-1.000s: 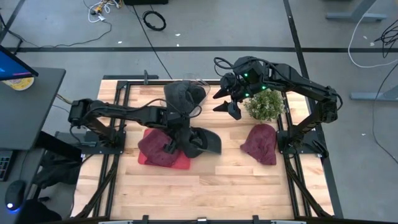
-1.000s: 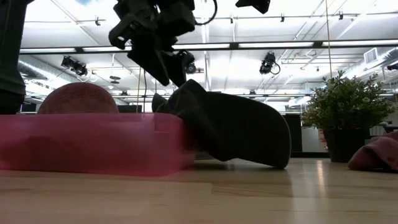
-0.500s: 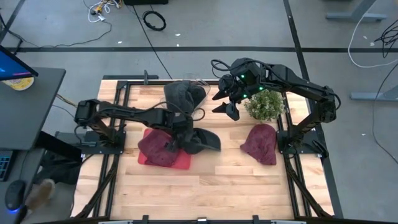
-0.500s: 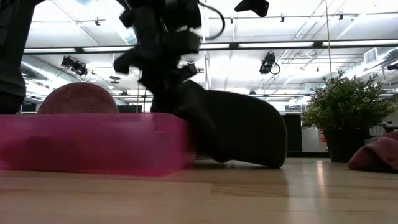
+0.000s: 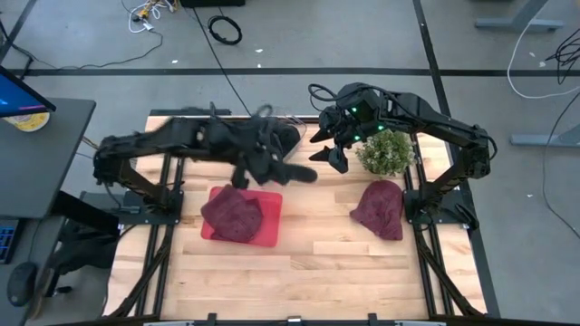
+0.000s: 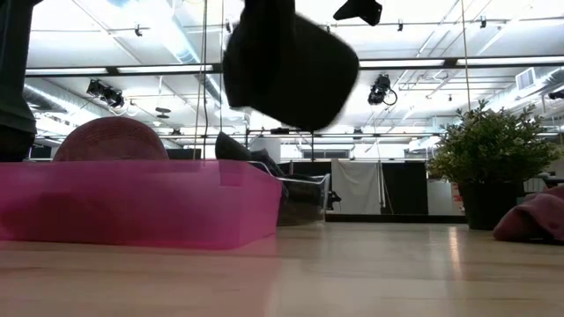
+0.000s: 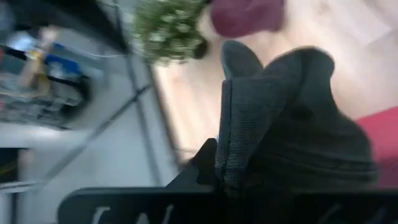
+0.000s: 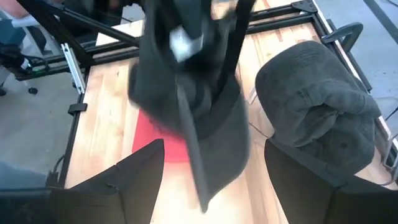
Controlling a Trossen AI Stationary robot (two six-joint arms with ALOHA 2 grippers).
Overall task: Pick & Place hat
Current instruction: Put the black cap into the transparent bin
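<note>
A dark grey hat (image 6: pixel 291 62) hangs in the air over the table's middle, with my left gripper (image 5: pixel 257 161) shut on it. In the high view its brim (image 5: pixel 295 172) juts toward the right. Below it, a pink tray (image 5: pixel 267 217) holds a maroon hat (image 5: pixel 231 215). A second dark grey hat (image 5: pixel 276 136) lies at the far edge. My right gripper (image 5: pixel 328 154) hovers open next to the plant, with nothing between its fingers. My left gripper holds the dark grey hat by a fold of its crown (image 7: pixel 229 163), coming from above. The hat itself covers the fingertips, so the exact hold stays hidden. The hat hangs below the gripper, clear of the table and the tray, its brim (image 8: pixel 200 177) lowest.
A potted plant (image 5: pixel 388 152) stands at the far right, and another maroon hat (image 5: pixel 379 208) lies in front of it. Black frame rails run along the left and right sides. Bare wood lies toward the near edge.
My left gripper has shut on the dark grey hat, which lay against the tray's right side, and swung it up and toward the far edge. The hat has left the table and now hangs clear above it.
</note>
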